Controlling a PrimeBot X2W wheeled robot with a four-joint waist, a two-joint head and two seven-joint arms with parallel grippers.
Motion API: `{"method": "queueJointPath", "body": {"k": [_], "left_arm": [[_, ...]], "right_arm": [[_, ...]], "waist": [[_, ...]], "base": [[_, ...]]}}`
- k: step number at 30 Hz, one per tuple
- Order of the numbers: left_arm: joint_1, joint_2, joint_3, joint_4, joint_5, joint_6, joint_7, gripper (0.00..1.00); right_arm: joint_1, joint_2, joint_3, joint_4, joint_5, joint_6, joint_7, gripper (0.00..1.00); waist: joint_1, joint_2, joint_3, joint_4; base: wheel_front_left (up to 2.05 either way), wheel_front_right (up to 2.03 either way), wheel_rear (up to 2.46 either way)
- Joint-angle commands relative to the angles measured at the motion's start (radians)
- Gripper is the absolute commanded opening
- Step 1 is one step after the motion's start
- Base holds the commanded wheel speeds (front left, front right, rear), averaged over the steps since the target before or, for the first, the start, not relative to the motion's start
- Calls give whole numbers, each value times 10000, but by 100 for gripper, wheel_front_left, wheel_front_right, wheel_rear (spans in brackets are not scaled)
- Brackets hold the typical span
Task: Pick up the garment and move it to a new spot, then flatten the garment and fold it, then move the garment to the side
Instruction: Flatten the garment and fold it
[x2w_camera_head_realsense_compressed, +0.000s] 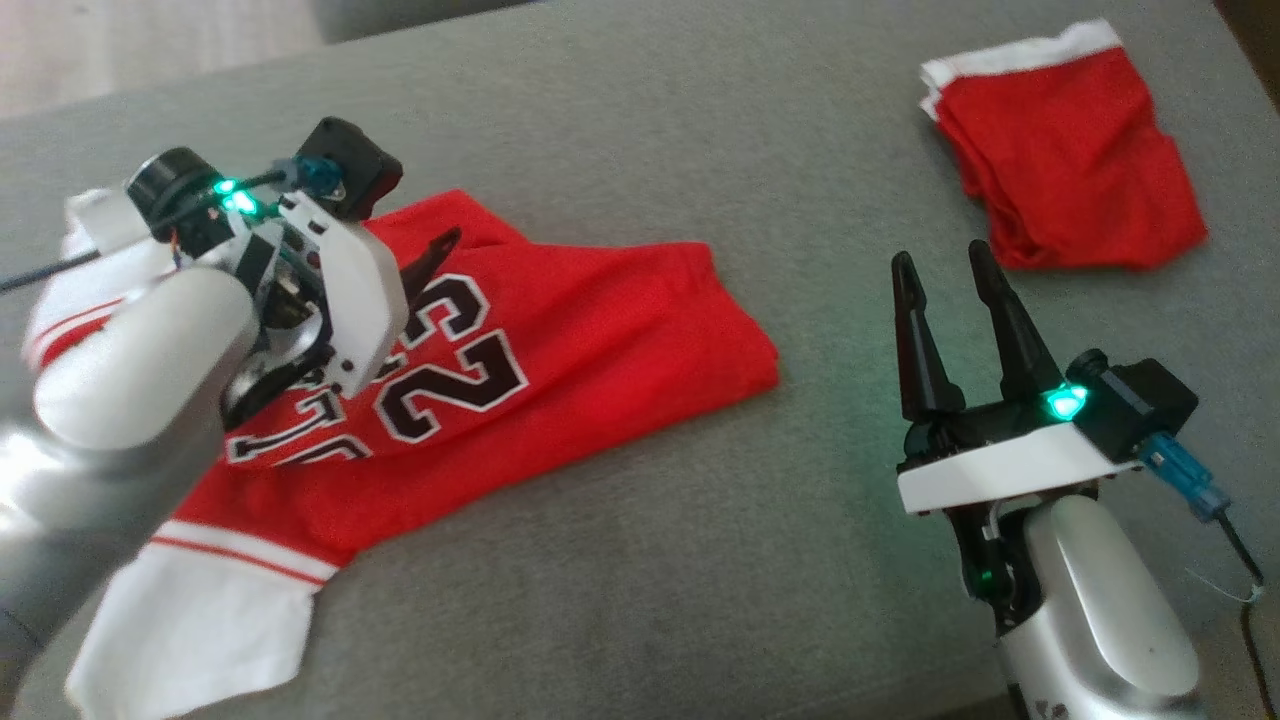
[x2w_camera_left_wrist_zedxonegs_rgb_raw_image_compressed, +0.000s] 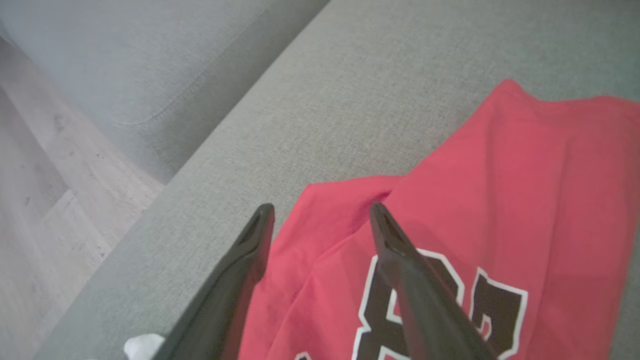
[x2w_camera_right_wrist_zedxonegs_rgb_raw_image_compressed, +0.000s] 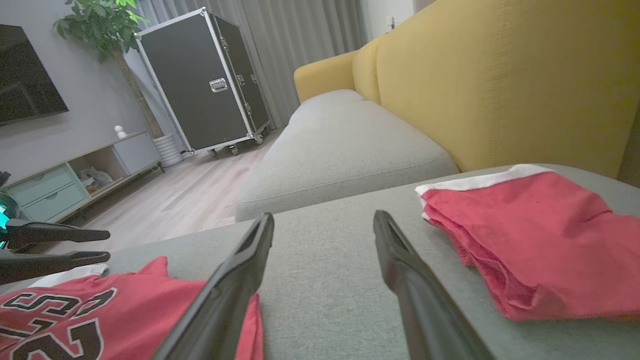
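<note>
The garment: red jersey, black-and-white numerals, white-trimmed sleeves. It lies spread but creased on the grey seat cushion, lower left to centre of the head view. My left hand is over its upper-left part, fingers apart, nothing between them. In the left wrist view one finger crosses the numerals and the other runs over the cushion just beside the jersey's edge. Can't tell whether the tips touch cloth. My right hand is at lower right of the head view, fingers apart and empty, over bare cushion, well apart from the jersey's right edge. A second red piece, folded, white band on its upper edge, is at upper right of the head view, apart from both hands. Right wrist view: yellow sofa back upper right, black wheeled case and plant upper left. Left wrist view: wood floor at left.
</note>
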Motion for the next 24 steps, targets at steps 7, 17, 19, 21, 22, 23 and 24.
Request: {"method": "queueJointPath", "body": {"k": [7,17,19,21,22,23,24], "left_arm": [[-1750,824,-1243,77,-916,19,49,100],[-1895,1299,-1642,-641,-1092,18,1684,100],[-1819,1428,-1644,-885,-1249,18,2122,100],[-1830,1545,-1645,-1051,-1352,18,2342,80],[-1837,1577,-1645,-1105,-1377,18,2383,39],[-1862,1595,-1645,-1128,-1412,18,2348,2],[-1875,1604,-1645,-1136,-1433,18,2313,0]], "right_arm": [[-552,-8,359,-515,226,-7,-105,100],[-685,-8,376,-689,437,-7,-105,100],[-689,-8,345,-708,458,-7,-105,100],[-698,-8,333,-718,475,-7,-105,100],[-708,-8,334,-721,483,-7,-105,100],[-722,-8,344,-726,492,-7,-105,100],[-740,-8,361,-732,504,-7,-105,100]], "waist": [[-2,0,781,-918],[-2,0,1279,-1394],[-2,0,1319,-1434],[-2,0,1359,-1467],[-2,0,1381,-1479],[-2,0,1407,-1493],[-2,0,1430,-1510]], "base": [[0,0,0],[0,0,0],[0,0,0],[0,0,0],[0,0,0],[0,0,0],[0,0,0]]}}
